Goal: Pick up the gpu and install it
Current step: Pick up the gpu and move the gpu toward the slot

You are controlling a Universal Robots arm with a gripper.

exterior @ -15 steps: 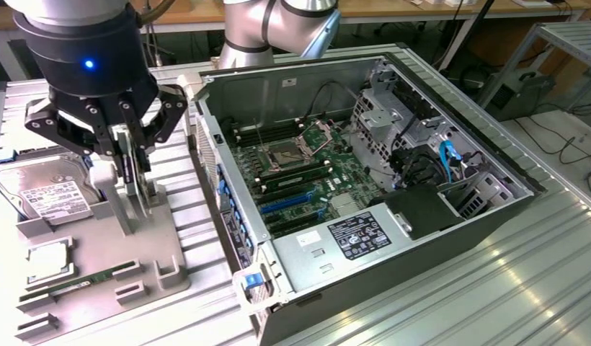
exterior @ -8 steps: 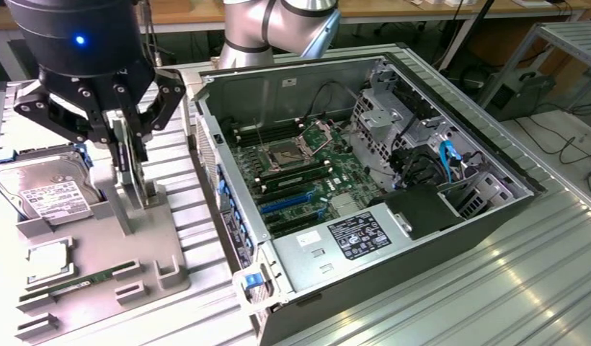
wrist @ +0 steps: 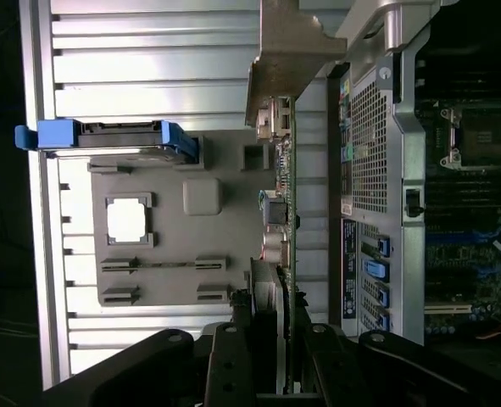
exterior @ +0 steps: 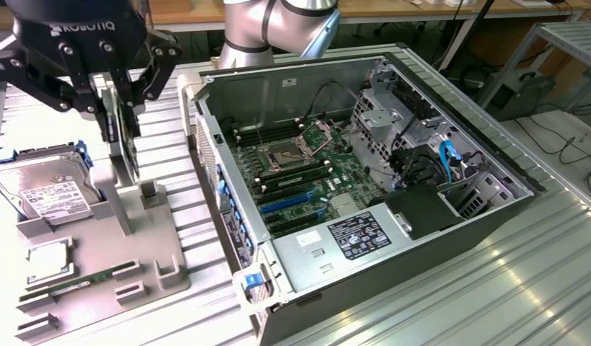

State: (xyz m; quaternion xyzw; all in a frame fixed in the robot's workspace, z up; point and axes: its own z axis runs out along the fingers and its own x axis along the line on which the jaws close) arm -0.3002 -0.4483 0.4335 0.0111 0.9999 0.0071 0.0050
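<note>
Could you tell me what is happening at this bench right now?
The robot arm's gripper is closed on the gpu, holding it upright over the grey parts tray, beside the open computer case. The card is not yet in the motherboard. A hard drive sits in the tray.

surface: ribbed metal table [exterior: 526, 288] | on it: open computer case [exterior: 267, 94], grey parts holder [exterior: 132, 245] beside it

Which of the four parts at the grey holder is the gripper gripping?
The gpu, standing on edge in the gripper; the hard drive, CPU and RAM stick rest in the holder, untouched.
</note>
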